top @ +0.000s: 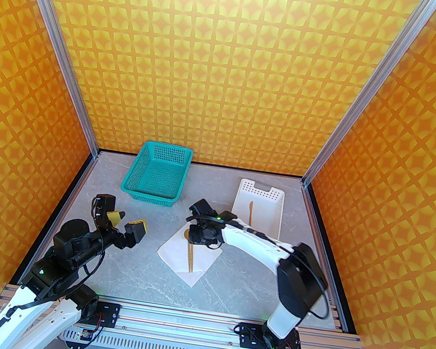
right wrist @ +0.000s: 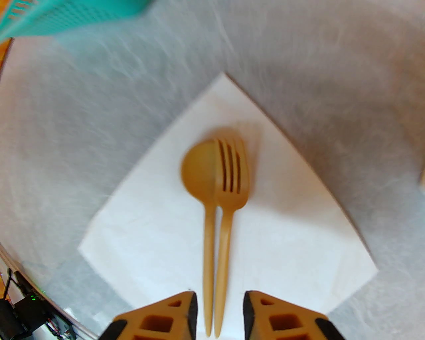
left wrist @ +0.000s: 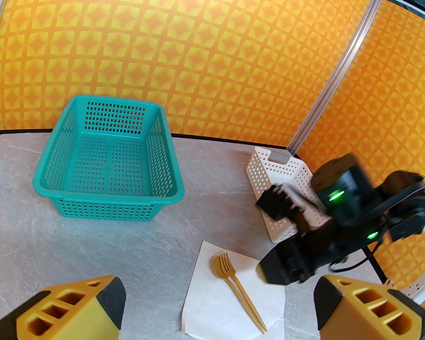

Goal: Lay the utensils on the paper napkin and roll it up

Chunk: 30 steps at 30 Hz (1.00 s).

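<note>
Grey table [top: 232, 293] | fork [right wrist: 232, 172], spoon [right wrist: 199, 172] side by side on paper napkin [top: 174, 250] | right gripper [right wrist: 219, 312] above napkin, jaws released, straddling handles | left gripper [top: 129, 220] left of napkin, jaws spread wide

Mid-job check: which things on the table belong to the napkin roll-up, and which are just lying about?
Part of the job:
- fork and spoon, side by side on the napkin
- paper napkin, flat, not yet rolled

Lying about:
- teal basket
- white basket, with another tan utensil in it, possibly still wanted
</note>
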Motion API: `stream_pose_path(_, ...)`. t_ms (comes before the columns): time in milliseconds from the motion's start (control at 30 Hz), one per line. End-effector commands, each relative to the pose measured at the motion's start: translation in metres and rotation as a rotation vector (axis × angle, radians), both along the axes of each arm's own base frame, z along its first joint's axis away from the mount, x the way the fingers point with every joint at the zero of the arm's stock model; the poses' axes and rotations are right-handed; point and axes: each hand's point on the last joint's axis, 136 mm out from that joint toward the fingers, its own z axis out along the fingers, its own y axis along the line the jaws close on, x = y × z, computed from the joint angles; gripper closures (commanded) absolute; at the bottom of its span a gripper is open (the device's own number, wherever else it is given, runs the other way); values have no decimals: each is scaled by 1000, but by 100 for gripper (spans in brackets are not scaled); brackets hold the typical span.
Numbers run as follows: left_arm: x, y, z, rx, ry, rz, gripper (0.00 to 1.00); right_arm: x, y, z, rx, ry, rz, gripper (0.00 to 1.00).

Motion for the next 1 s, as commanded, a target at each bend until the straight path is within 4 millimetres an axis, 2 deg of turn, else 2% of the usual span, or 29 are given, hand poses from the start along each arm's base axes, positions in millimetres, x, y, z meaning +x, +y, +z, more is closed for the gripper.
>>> stream_pose_path(0,0,6,10,20,-27,21,1,11,-22,33,-19,-76,-19,66)
stream_pose_path(233,-2,7,9,38,-31,18,1,29,-72,65,-18,-127,-96,63)
stream_pose_path(467,-6,9,3,69,-28,11,1,45,-126,83,-18,-157,-183,61)
stream_pose_path(700,-11,8,11,113,-63,-17,1,64,-182,78,-74,-139,-273,60)
stream_pose_path(967,-15,8,13,166,-84,-40,1,86,-221,59,-97,-96,-342,60)
